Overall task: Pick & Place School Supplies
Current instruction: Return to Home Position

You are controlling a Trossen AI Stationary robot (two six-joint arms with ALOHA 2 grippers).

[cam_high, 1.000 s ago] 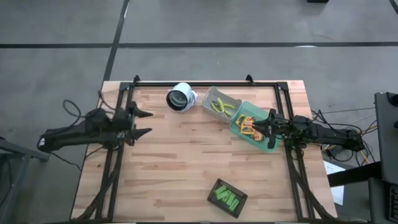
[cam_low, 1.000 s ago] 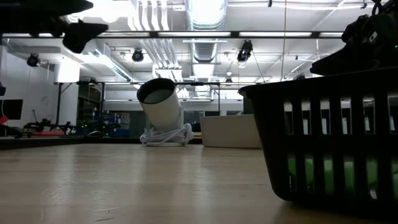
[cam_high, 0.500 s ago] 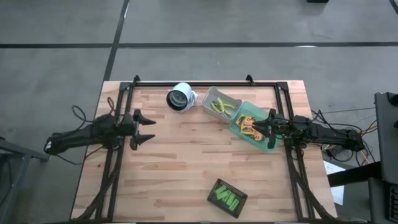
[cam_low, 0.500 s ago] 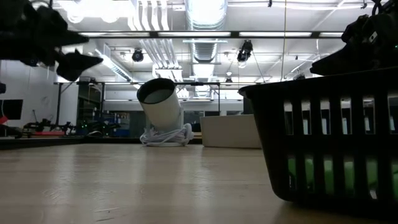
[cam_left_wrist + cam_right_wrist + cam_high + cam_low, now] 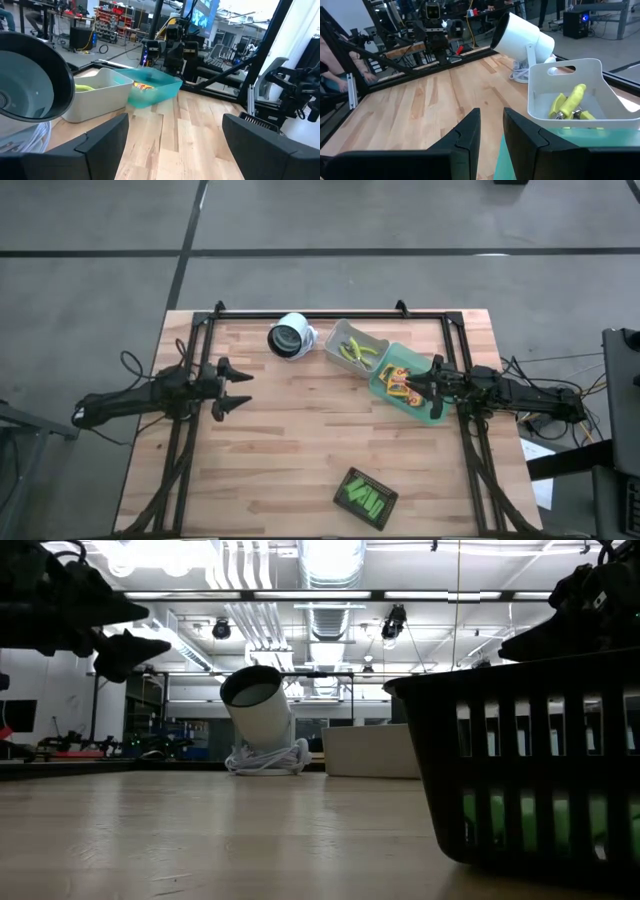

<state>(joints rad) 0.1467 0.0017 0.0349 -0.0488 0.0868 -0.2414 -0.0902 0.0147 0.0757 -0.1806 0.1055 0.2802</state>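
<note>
Yellow packs lie in the green bin. Two yellow-handled tools lie in the grey bin and also show in the right wrist view. Green blocks lie in the dark tray near the front edge. My left gripper is wide open and empty above the table's left part, and it also shows in its wrist view. My right gripper hovers at the green bin's right end. Its fingers are closed to a narrow slit with nothing between them.
A white lamp-like cylinder lies at the far side, left of the grey bin. The tray's slotted dark wall fills the right of the low view. Black frame rails run along the table's edges. Bare wood lies across the middle.
My left gripper has gone down and a little toward the table's near edge, and its fingers stay wide open. My right gripper and the bins have kept still.
</note>
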